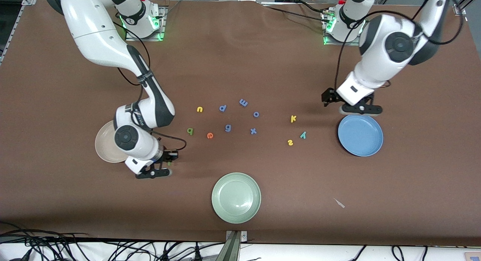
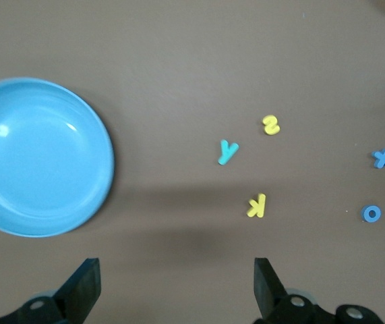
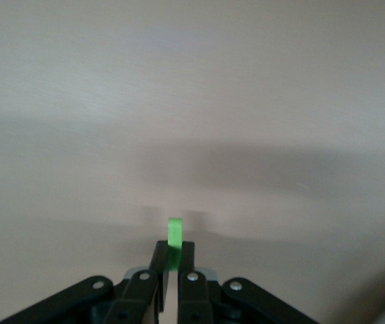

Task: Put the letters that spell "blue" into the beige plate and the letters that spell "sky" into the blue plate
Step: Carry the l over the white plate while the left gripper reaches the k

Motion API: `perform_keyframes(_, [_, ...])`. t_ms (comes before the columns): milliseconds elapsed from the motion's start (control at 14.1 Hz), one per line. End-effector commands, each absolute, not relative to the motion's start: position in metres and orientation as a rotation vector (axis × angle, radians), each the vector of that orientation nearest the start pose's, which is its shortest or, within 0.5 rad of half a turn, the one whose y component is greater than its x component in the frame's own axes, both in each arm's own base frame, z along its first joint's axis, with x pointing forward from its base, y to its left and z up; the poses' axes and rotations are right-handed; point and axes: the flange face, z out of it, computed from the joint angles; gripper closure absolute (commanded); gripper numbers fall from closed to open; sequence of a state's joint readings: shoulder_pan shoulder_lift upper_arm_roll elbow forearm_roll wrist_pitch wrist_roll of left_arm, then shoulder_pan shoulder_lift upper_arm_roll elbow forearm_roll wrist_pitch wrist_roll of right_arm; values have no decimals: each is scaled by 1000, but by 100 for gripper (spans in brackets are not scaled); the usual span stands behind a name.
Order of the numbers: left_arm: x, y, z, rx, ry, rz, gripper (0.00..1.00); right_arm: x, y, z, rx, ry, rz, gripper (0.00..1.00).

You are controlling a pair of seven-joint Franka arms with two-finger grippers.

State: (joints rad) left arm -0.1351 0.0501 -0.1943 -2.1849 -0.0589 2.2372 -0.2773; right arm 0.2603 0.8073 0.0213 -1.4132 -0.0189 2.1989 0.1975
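Tightly right gripper (image 3: 173,260) pinching green l (image 3: 174,237), left gripper (image 2: 176,287) wide.

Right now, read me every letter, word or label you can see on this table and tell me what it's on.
"u" yellow foam letter
"p" blue foam letter
"m" blue
"o" blue
"g" blue
"x" blue
"b" green
"e" orange
"k" yellow
"y" teal
"s" yellow
All lie loose on the table.
Right arm: lettering too small to read.
Plates: none.

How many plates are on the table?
3: beige plate partly under the right arm, blue plate below the left gripper, green plate nearest the front camera.
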Motion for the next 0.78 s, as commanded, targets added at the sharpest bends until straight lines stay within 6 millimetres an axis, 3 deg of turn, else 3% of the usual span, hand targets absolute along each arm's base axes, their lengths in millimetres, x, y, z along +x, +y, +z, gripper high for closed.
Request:
perform_keyframes(0, [508,-204,333,-3214,40,65,0,696,154,237,-3214,-150,183,100])
perform_keyframes(213, [508,-212,326,-3204,96,90,0,687,118,251,-3238,-202,384,100])
perform_keyframes(356, [503,-222,319,-3195,116,121,0,685,94,246,-3251,-214,464,100])
perform_keyframes(427, [499,-231,300,-3185,135,175,0,684,88,242,-3252,-205,487,100])
perform_keyframes(569, [506,-232,292,-3189,152,174,0,680,67,231,-3250,-158,557,100])
perform_keyframes(711, [517,-252,273,-3200,175,205,0,675,45,222,-3239,-109,618,97])
